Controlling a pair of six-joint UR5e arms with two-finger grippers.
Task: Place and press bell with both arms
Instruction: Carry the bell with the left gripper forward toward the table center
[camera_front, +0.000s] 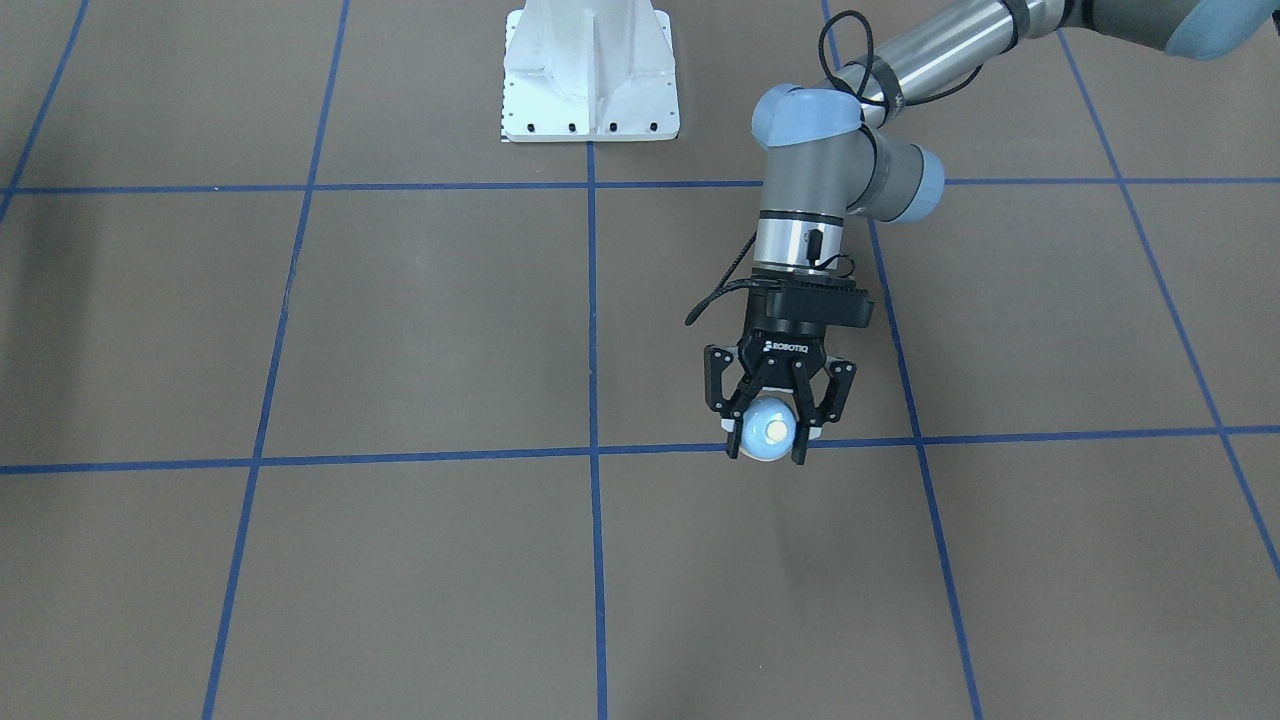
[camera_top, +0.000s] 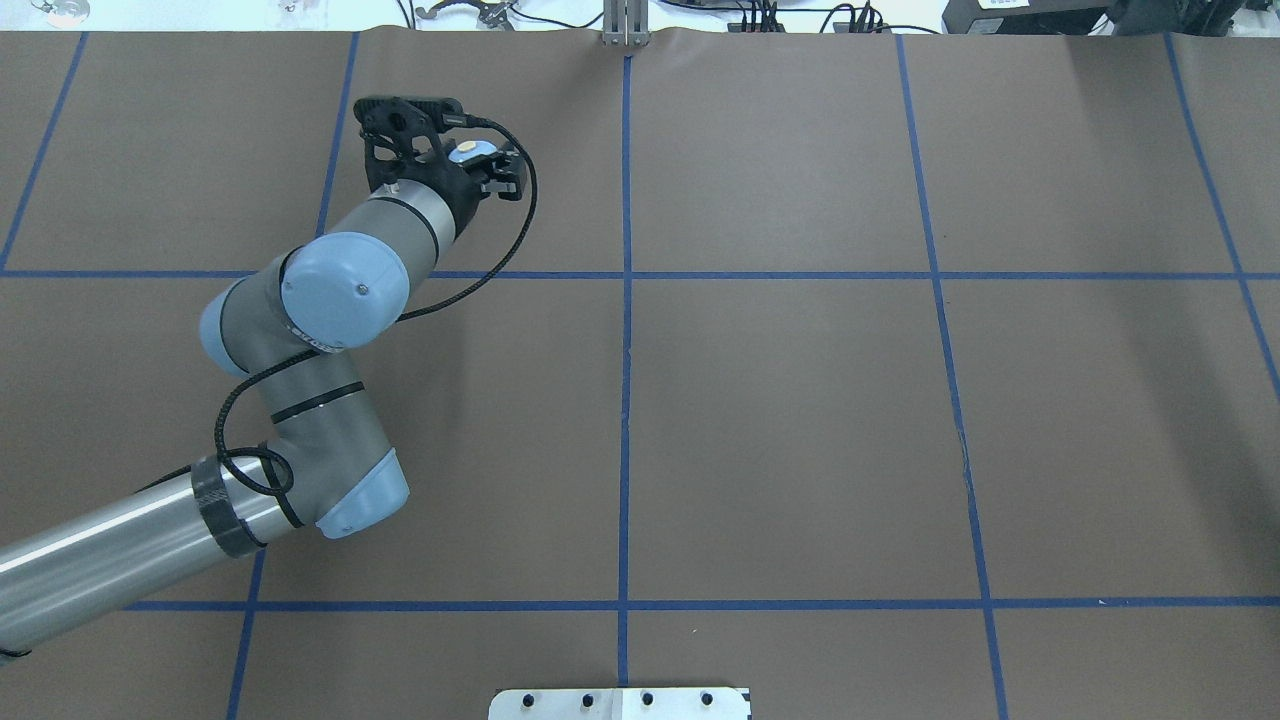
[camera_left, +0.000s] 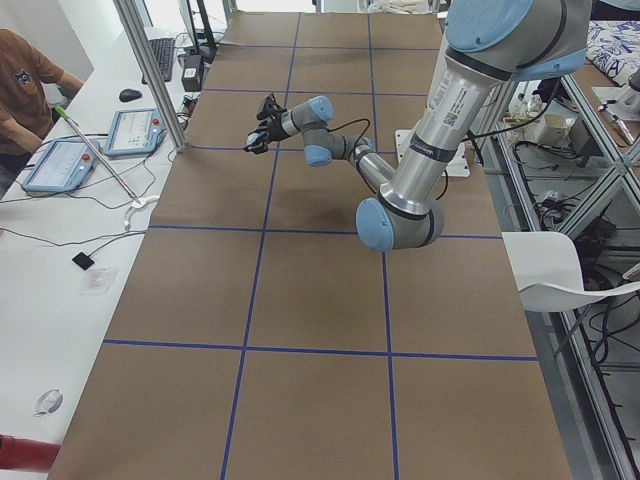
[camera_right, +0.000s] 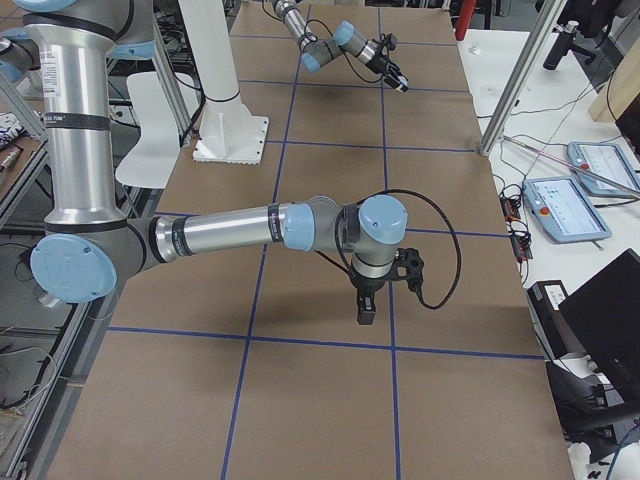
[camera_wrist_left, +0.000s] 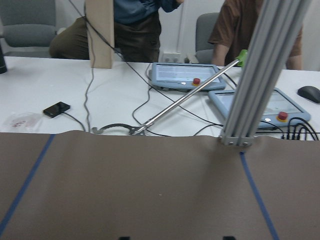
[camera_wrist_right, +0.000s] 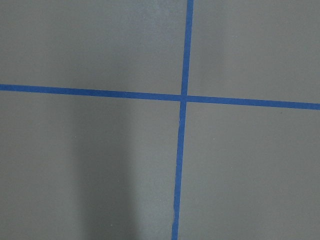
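- My right gripper (camera_right: 365, 316) is hanging above the brown table (camera_right: 320, 400), near a blue tape cross (camera_wrist_right: 183, 97); I cannot tell if its fingers are apart.
- My left gripper (camera_front: 768, 447) is clamping the light-blue bell (camera_front: 770, 430) by the table's far edge, cream button facing outward.

Bell in the left claw, far-left part of the table

The bell (camera_front: 768, 430) sits between the fingers of the left claw (camera_front: 768, 450), on the robot's left half of the table (camera_front: 400, 320), well out from the pedestal (camera_front: 590, 75) and over a tape line (camera_front: 400, 458). It does not touch the table. The right claw (camera_right: 366, 310) hangs pointing down near a tape crossing (camera_wrist_right: 183, 97), well apart from the bell, toward the table's right end. Past the far edge stand a post (camera_wrist_left: 255, 75) and two pendants (camera_wrist_left: 182, 77), with two people (camera_wrist_left: 140, 25) behind them.
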